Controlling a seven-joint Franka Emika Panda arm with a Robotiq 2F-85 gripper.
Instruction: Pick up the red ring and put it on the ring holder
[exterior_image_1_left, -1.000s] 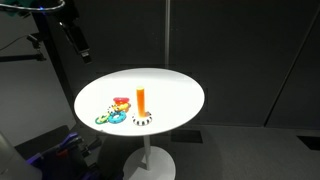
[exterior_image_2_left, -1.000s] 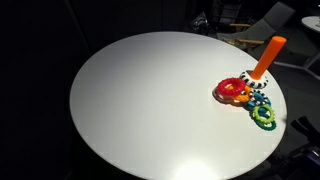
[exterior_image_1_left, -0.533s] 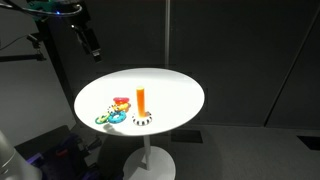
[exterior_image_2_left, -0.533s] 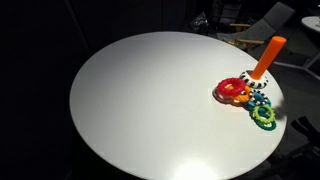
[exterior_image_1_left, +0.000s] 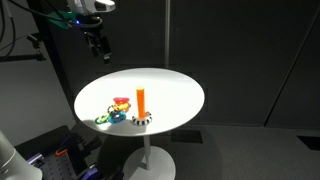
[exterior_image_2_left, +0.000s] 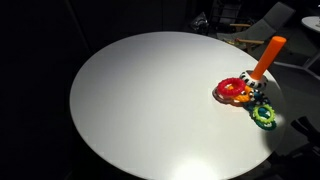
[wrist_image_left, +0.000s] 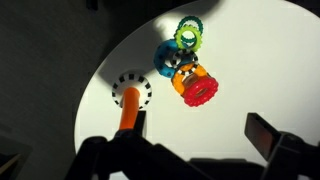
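Observation:
The red ring (wrist_image_left: 198, 88) lies on a yellow-orange ring at the head of a small heap of rings, right beside the ring holder (wrist_image_left: 130, 108), an orange peg on a checkered base. Both exterior views show the red ring (exterior_image_1_left: 121, 101) (exterior_image_2_left: 233, 88) near the ring holder's base (exterior_image_1_left: 142, 103) (exterior_image_2_left: 265, 60). My gripper (exterior_image_1_left: 102, 54) hangs high above the table, well off the rings. Seen from the wrist, the gripper (wrist_image_left: 185, 150) is open, with the ring holder and the heap of rings far below its dark fingers (wrist_image_left: 264, 135).
A blue ring (wrist_image_left: 166, 58) and a green ring (wrist_image_left: 188, 36) lie in front of the red one in the same heap. Everything sits near one edge of a round white table (exterior_image_2_left: 140, 100) on a single pedestal (exterior_image_1_left: 148, 160). The surroundings are dark, with cluttered equipment low in an exterior view (exterior_image_1_left: 60, 155).
The arm has swung across from beyond the table's edge toward the table, staying high and open. The rings and the holder have not moved.

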